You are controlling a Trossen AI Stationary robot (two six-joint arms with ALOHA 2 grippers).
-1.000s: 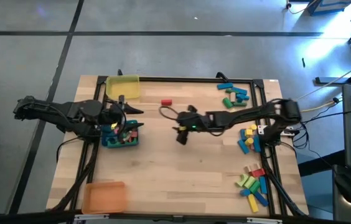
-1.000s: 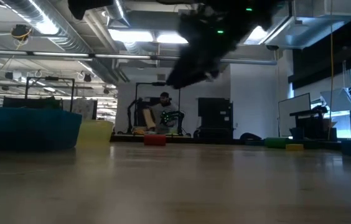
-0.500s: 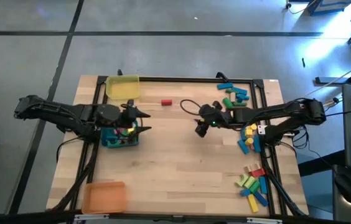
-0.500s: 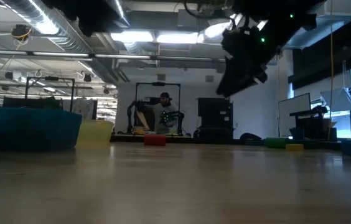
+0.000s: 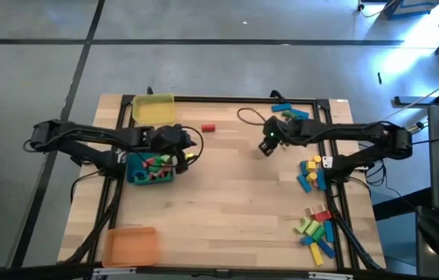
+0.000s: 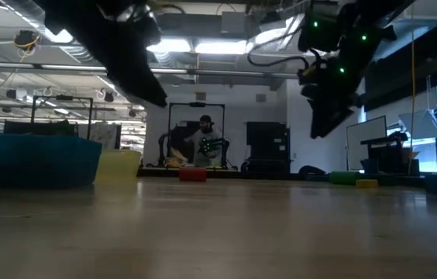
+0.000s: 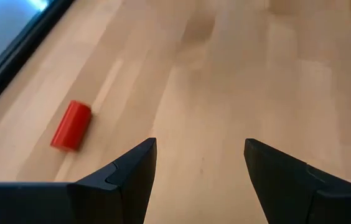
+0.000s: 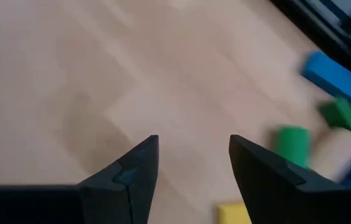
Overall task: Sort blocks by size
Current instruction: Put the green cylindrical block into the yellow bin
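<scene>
Wooden table seen from overhead, near edge first; an orange tray lies at the near left corner, and a cluster of yellow, green, blue and red blocks lies at the near right corner, their long axes fanned in several directions; a second group of yellow and blue blocks sits along the right edge at mid-depth. Left of centre, a blue tray holds a jumble of red, green and pink blocks; the left gripper hangs at the tray's far right corner, its fingers spread wide apart with nothing between them and only bare wood beneath. A red cylinder lies alone toward the far edge, between the two arms; in the overhead view its long axis runs roughly along that edge, and it touches neither gripper. The right gripper hovers right of centre, just short of the far right group, fingers likewise parted and empty. At the far right corner lie green and blue blocks, the long blue ones angled across one another; at the far left corner stands a yellow tray. A person sits in the room beyond the far edge.
</scene>
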